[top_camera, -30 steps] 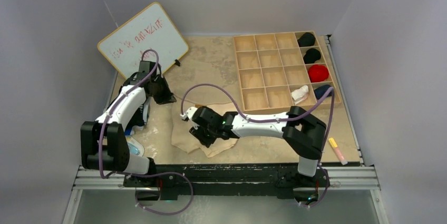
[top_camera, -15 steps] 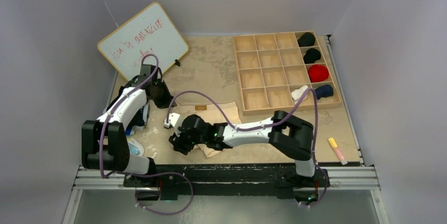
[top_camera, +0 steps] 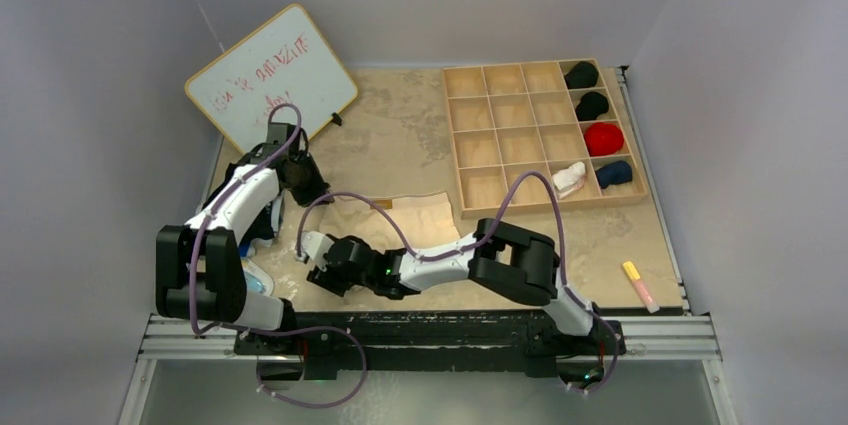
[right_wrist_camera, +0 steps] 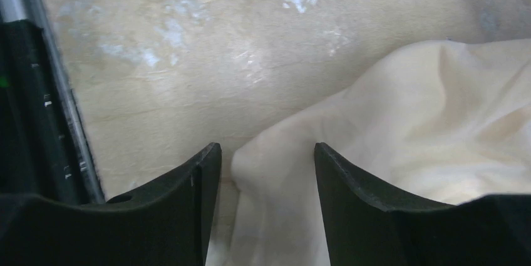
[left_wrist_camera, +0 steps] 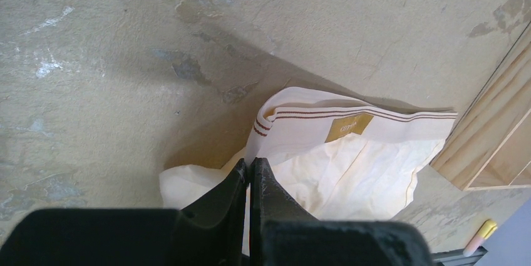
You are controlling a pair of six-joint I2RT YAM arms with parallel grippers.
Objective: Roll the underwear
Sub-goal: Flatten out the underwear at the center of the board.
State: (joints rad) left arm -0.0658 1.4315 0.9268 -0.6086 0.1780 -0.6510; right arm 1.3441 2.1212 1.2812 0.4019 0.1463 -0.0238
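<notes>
The underwear is a cream cloth lying crumpled on the table's near middle. Its brown-striped waistband with a gold label shows in the left wrist view. My left gripper is shut on the waistband's left corner, with its fingertips pinching the fabric. My right gripper is low over the cloth's near left edge. It stands open, with a soft fold of the underwear lying between its fingers, untouched by either pad.
A wooden compartment tray stands at the back right, with rolled black, red and navy items in its right column and a white one in the column beside it. A whiteboard leans at the back left. A yellow-pink marker lies near right. The table's metal front rail is close to my right gripper.
My right arm has swept left across the cloth to its near left edge, and its jaws have opened wider. The left gripper has stayed shut on the waistband corner.
</notes>
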